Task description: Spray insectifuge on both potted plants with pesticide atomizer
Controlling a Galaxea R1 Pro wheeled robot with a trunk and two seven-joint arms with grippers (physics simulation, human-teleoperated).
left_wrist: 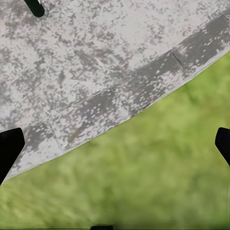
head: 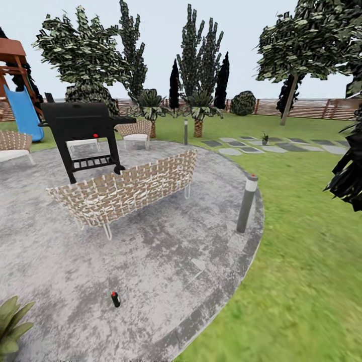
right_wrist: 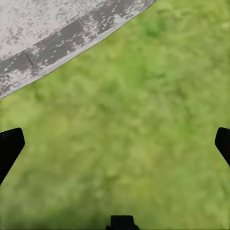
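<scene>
Standing on the round grey patio (head: 166,261) are a woven sofa (head: 130,188), a black grill (head: 83,133) and a grey bollard (head: 247,203) at the paved rim. A small dark object with a red tip (head: 115,299), which may be the pesticide atomizer, stands on the paving, near a leafy plant (head: 11,322). One potted plant (head: 264,138) sits far off among stepping stones (head: 274,146). The left gripper (left_wrist: 115,143) and right gripper (right_wrist: 115,143) hang wide open and empty, fingers (left_wrist: 9,148) over patio edge and lawn (right_wrist: 124,120).
</scene>
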